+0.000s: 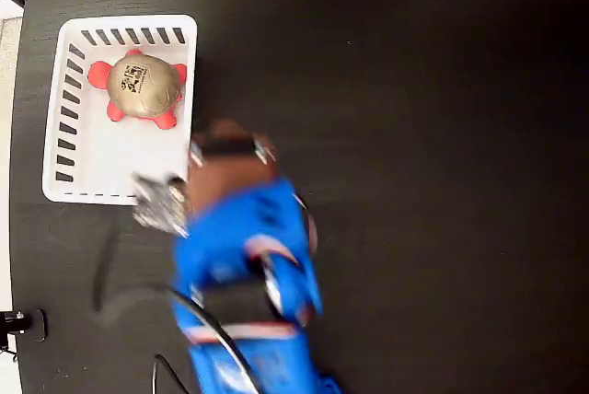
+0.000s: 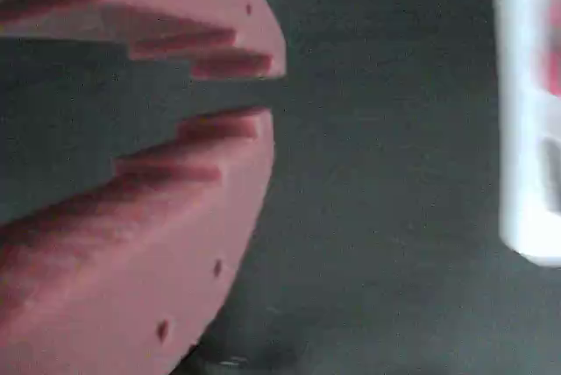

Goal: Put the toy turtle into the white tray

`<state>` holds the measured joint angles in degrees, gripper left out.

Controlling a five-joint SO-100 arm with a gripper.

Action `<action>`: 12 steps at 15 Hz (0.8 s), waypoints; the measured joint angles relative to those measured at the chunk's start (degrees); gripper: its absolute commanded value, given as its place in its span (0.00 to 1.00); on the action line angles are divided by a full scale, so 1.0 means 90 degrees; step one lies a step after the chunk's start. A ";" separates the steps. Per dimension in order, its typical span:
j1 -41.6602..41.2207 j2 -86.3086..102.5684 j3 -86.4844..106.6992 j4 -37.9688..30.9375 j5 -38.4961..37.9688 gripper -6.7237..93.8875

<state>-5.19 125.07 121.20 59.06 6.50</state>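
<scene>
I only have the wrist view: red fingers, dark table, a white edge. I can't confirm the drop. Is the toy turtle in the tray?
Observer: Yes. In the fixed view the small red-legged, beige-shelled toy turtle lies shell up inside the white slotted plastic tray.
Operator: Which part?
Observer: The tray's upper end in that view, nearer its right wall.
Operator: And my gripper?
Observer: The red gripper is outside the tray, beside its right wall.

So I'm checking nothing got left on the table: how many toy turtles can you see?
1. The toy turtle lies inside the white tray, in its upper part in the fixed view. The blue arm covers part of the table, so something could be hidden there.
</scene>
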 measured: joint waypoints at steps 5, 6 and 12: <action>0.0254 0.2568 0.3369 -0.0557 -0.0156 0.06; 0.0254 0.3115 0.3926 -0.0557 -0.0215 0.06; 0.0264 0.5918 0.5137 0.0596 -0.0352 0.07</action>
<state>-2.81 178.33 167.43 64.42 3.34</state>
